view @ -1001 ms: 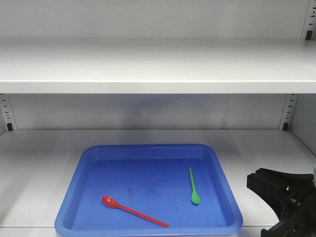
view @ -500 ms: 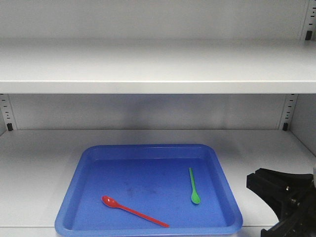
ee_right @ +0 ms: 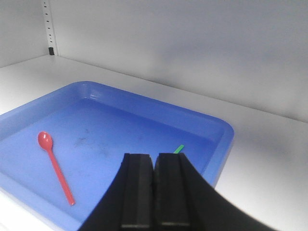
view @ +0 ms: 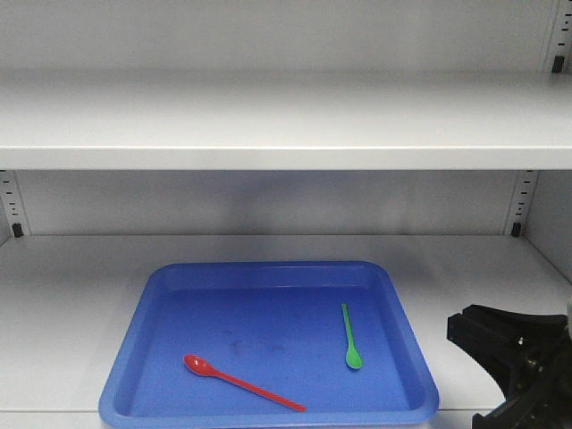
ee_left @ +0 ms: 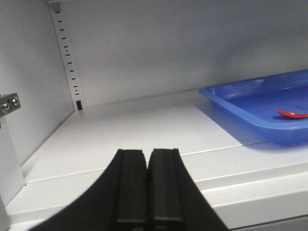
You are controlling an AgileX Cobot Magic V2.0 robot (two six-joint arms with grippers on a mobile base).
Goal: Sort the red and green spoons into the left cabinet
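Observation:
A red spoon [view: 241, 382] lies near the front of a blue tray [view: 268, 266], bowl to the left. A green spoon [view: 350, 337] lies in the tray's right half, bowl toward the front. My right gripper [ee_right: 154, 155] is shut and empty, to the right of the tray's front right part. It hides most of the green spoon [ee_right: 179, 149], and the red spoon [ee_right: 55, 166] is to its left. My left gripper [ee_left: 149, 151] is shut and empty in front of the bare shelf, left of the tray [ee_left: 250, 113]. The red spoon's bowl [ee_left: 292, 114] shows there.
The tray sits on the lower white shelf [view: 71, 295]. An upper shelf [view: 268, 125] overhangs it. The cabinet's left side wall [ee_left: 24, 72] carries a peg rail and a metal hinge [ee_left: 9, 103]. My right arm's black body [view: 509, 357] is at the tray's front right.

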